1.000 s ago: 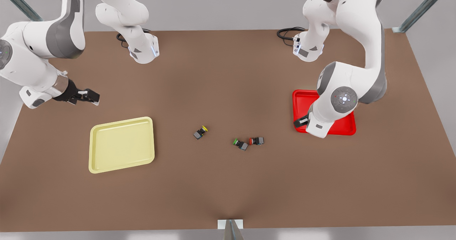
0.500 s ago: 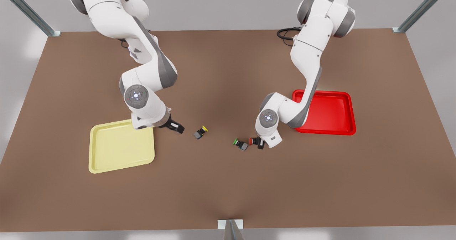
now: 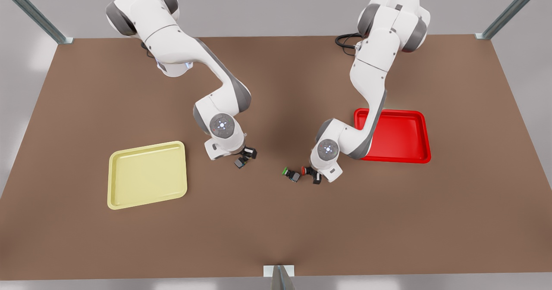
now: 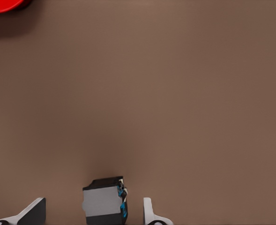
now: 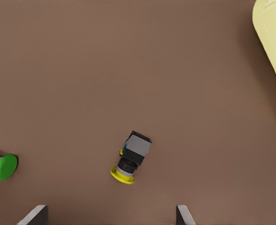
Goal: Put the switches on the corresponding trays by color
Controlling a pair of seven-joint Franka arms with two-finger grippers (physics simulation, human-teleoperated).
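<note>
Having swung in from the yellow tray, the right tool is hovering, fingers apart, over the yellow switch mid-frame; the left tool, fingers apart, is straddling the red switch, so both grasps look imminent.

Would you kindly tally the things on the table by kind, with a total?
Switches: 3 (yellow switch, red switch, green switch)
Trays: 2 (yellow tray, red tray)
Total: 5
Left gripper at the red switch, right gripper at the yellow switch, both open.
</note>
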